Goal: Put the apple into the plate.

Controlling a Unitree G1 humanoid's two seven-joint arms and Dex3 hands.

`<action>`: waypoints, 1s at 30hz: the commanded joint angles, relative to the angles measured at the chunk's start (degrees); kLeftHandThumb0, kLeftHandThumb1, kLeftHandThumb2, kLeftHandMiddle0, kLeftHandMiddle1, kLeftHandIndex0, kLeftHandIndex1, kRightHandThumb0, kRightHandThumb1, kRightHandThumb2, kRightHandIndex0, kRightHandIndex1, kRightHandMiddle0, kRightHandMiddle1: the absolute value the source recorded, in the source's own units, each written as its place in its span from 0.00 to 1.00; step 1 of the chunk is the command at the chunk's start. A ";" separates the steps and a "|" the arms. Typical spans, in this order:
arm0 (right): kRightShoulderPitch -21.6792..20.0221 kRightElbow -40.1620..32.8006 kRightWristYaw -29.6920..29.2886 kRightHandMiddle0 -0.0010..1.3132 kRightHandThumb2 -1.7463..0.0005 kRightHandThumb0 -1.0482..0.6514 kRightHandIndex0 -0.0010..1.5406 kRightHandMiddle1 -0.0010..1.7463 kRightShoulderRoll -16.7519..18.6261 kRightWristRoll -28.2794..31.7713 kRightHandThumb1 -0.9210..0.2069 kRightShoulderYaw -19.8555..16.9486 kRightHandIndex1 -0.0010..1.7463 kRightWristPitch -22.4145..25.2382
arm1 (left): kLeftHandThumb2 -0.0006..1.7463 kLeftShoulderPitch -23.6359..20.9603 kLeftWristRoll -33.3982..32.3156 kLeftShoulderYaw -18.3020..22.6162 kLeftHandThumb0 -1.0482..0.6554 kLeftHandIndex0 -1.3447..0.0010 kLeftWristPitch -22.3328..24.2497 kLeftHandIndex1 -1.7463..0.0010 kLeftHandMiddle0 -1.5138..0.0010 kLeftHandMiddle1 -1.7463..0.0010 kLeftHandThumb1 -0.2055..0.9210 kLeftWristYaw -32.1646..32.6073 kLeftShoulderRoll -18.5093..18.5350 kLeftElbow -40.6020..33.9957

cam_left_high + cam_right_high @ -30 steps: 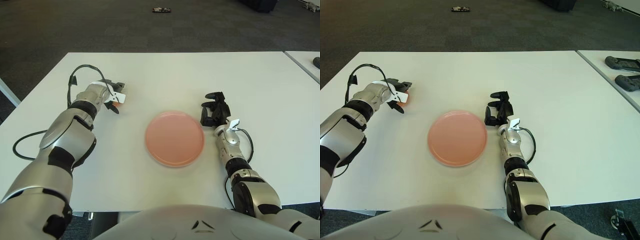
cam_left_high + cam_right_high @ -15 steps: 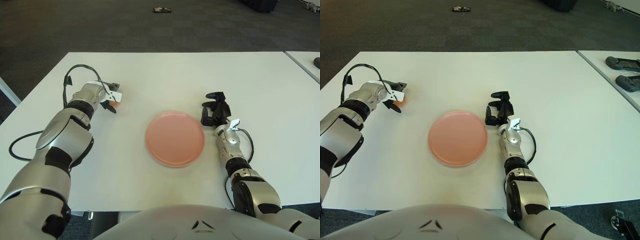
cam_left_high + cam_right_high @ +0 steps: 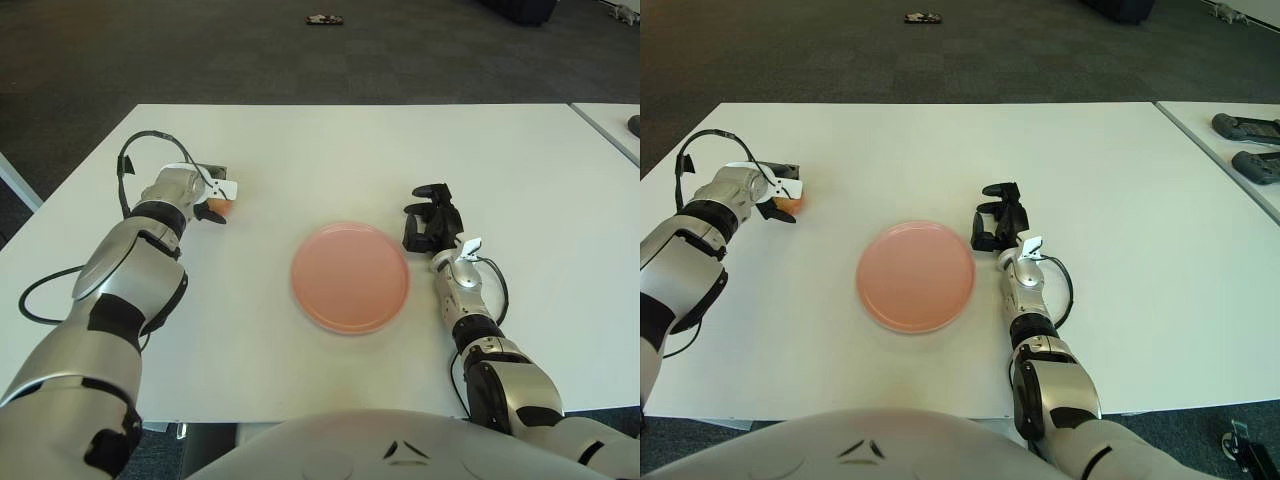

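Observation:
The apple (image 3: 219,207), small and orange-red, sits on the white table (image 3: 330,150) at its left side, mostly hidden by my left hand (image 3: 207,194), whose fingers are closing around it. A bare pink plate (image 3: 349,276) lies in the middle of the table, well to the right of the apple. Just off the plate's right rim is my right hand (image 3: 428,222), its dark fingers curled with nothing in them.
A black cable (image 3: 40,290) loops over the table beside my left arm. A second table at the right carries two dark devices (image 3: 1250,128). A small dark object (image 3: 323,19) lies on the carpet beyond the table.
My left hand has drifted left, away from the plate, and the apple has shifted left with it. The right hand and the plate have not moved.

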 commanded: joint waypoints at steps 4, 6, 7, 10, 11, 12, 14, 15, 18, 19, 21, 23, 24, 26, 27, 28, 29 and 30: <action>0.84 1.35 0.59 0.71 0.14 0.93 0.48 1.00 -0.12 0.76 0.68 -0.40 1.00 1.86 | 0.55 2.04 -1.04 1.65 0.27 0.63 2.65 0.05 0.66 0.38 0.49 4.86 1.58 -0.42; 0.78 1.43 0.68 0.71 0.14 0.93 0.48 1.00 -0.17 0.70 0.68 -0.38 1.00 2.00 | 0.60 2.63 -1.10 1.86 0.30 0.55 2.25 0.08 0.65 0.34 0.48 5.92 2.16 -0.88; 0.76 1.45 0.71 0.71 0.14 0.93 0.48 1.00 -0.20 0.69 0.68 -0.39 1.00 2.07 | 0.63 2.67 -1.01 1.81 0.31 0.52 2.01 0.10 0.64 0.32 0.47 5.92 2.24 -1.00; 0.71 1.48 0.67 0.71 0.14 0.93 0.48 1.00 -0.27 0.63 0.67 -0.40 1.00 2.17 | 0.66 2.29 -0.55 1.42 0.32 0.48 1.63 0.11 0.63 0.28 0.46 4.74 2.33 -1.40; 0.69 1.48 0.63 0.71 0.14 0.93 0.48 1.00 -0.29 0.61 0.67 -0.41 1.00 2.19 | 0.67 2.03 -0.31 1.17 0.33 0.47 1.56 0.11 0.62 0.27 0.46 4.01 2.35 -1.61; 0.67 1.49 0.56 0.71 0.14 0.93 0.48 1.00 -0.29 0.58 0.67 -0.40 1.00 2.19 | 0.67 1.74 0.07 0.78 0.33 0.47 1.50 0.11 0.62 0.26 0.46 3.16 2.41 -1.77; 0.65 1.49 0.59 0.71 0.14 0.93 0.48 1.00 -0.28 0.61 0.67 -0.41 1.00 2.16 | 0.68 1.50 0.66 0.21 0.33 0.47 1.64 0.11 0.61 0.24 0.45 2.21 2.52 -1.97; 0.65 1.48 0.64 0.71 0.14 0.93 0.48 1.00 -0.29 0.65 0.67 -0.43 1.00 2.15 | 0.68 1.46 0.89 0.00 0.33 0.47 1.77 0.10 0.60 0.24 0.45 1.90 2.57 -2.08; 0.63 1.52 0.93 0.71 0.14 0.93 0.48 1.00 -0.23 0.76 0.67 -0.45 1.00 1.92 | 0.68 2.51 1.19 -0.11 0.33 0.47 2.75 0.10 0.59 0.20 0.45 2.49 3.48 -3.00; 0.61 1.55 1.00 0.71 0.14 0.93 0.48 1.00 -0.27 0.78 0.67 -0.48 1.00 1.86 | 0.69 2.93 1.19 -0.03 0.33 0.47 2.96 0.10 0.58 0.18 0.45 2.86 3.75 -3.28; 0.57 1.60 0.95 0.71 0.14 0.93 0.48 1.00 -0.35 0.69 0.67 -0.50 1.00 1.81 | 0.69 3.79 1.18 0.11 0.33 0.47 3.21 0.10 0.57 0.16 0.45 3.81 4.20 -3.69; 0.54 1.63 0.74 0.71 0.14 0.93 0.48 1.00 -0.43 0.49 0.67 -0.46 1.00 1.94 | 0.71 4.51 1.27 0.15 0.39 0.49 3.49 0.07 0.55 0.16 0.42 5.06 4.46 -4.00; 0.49 1.69 0.75 0.71 0.14 0.93 0.48 1.00 -0.54 0.44 0.67 -0.45 1.00 2.07 | 0.74 4.92 1.36 0.16 0.47 0.52 3.72 0.05 0.51 0.18 0.38 6.21 4.51 -4.18; 0.42 1.76 0.86 0.71 0.14 0.93 0.48 1.00 -0.67 0.42 0.68 -0.45 1.00 2.23 | 0.80 5.51 1.52 0.14 0.55 0.54 4.09 0.02 0.47 0.16 0.32 8.07 4.57 -4.44; 0.39 1.79 0.96 0.71 0.14 0.93 0.48 1.00 -0.70 0.45 0.68 -0.45 1.00 2.27 | 0.82 5.73 1.60 0.14 0.56 0.55 4.24 0.02 0.46 0.15 0.30 8.76 4.59 -4.54; 0.38 1.80 1.03 0.71 0.14 0.93 0.48 1.00 -0.70 0.48 0.68 -0.44 1.00 2.28 | 0.84 5.84 1.66 0.14 0.58 0.55 4.32 0.01 0.45 0.14 0.28 9.12 4.61 -4.59; 0.34 1.84 1.11 0.71 0.14 0.93 0.48 1.00 -0.75 0.52 0.68 -0.47 1.00 2.32 | 0.85 5.88 1.70 0.14 0.59 0.56 4.40 0.01 0.45 0.13 0.27 9.33 4.56 -4.62; 0.31 1.88 1.27 0.71 0.14 0.93 0.48 1.00 -0.77 0.62 0.68 -0.51 1.00 2.27 | 0.85 4.02 1.41 0.44 0.59 0.56 6.40 0.01 0.45 0.13 0.27 5.27 3.91 -6.50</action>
